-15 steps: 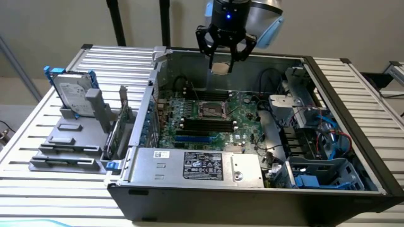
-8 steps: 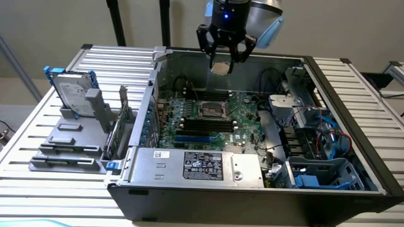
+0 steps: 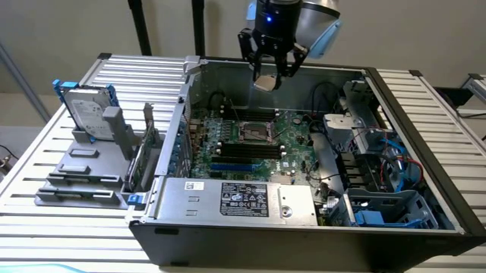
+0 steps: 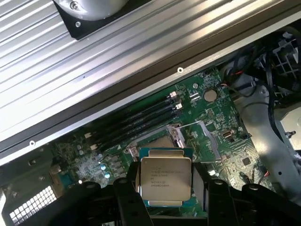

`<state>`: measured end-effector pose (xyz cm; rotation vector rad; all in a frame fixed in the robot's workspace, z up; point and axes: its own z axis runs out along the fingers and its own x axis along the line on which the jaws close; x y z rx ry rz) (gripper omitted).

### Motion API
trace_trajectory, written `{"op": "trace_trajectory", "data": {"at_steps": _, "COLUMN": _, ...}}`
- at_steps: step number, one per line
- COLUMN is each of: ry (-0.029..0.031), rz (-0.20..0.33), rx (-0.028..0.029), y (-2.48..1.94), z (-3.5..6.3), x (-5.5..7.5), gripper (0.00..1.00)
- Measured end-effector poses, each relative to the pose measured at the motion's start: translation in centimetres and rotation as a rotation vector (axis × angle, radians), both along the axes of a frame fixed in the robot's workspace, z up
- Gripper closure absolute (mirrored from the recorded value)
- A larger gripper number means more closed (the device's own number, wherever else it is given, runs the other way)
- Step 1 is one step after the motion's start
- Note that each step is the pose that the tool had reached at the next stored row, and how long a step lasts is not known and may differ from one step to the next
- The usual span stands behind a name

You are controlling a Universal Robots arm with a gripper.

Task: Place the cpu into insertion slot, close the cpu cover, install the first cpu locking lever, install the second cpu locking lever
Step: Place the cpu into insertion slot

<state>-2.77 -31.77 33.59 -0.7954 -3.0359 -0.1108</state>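
Silvery-grey metal tops the cpu (image 3: 267,84), which hangs in the air pinched between the two dark fingers of the gripper (image 3: 270,77), well above the open computer case (image 3: 304,242) and clear of everything inside it. In the wrist view the jaws are closed against two opposite edges of the chip (image 4: 165,176), one black finger (image 4: 128,193) on each side, with its printed metal face turned towards the camera and its green border showing along the free edges. The insertion slot (image 3: 256,132) lies on the green motherboard (image 3: 292,142) on the floor of the case, a dark square with a bright metal rim and nothing in it; in the exterior view it sits lower in the picture than the held chip and well apart from it. Beside the socket in the wrist view, the cpu cover (image 4: 211,140) shows as a thin metal frame swung open, not lying over the socket. Long black memory slots (image 3: 247,151) run just beside the socket. Nearer the exterior camera a grey power supply (image 3: 243,199) with a printed label sits inside the case. On the exterior view's left, a hard drive (image 3: 85,114) stands upright in a grey rack on the slatted metal table (image 3: 68,233).
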Motion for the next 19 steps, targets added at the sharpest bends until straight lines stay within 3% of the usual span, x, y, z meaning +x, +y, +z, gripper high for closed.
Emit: {"op": "trace_trajectory", "data": {"at_steps": 19, "ry": 0.0005, "rz": -0.34, "rx": -0.0001, "y": 0.0, "z": -0.28, "x": 0.0, "gripper": 0.46}}
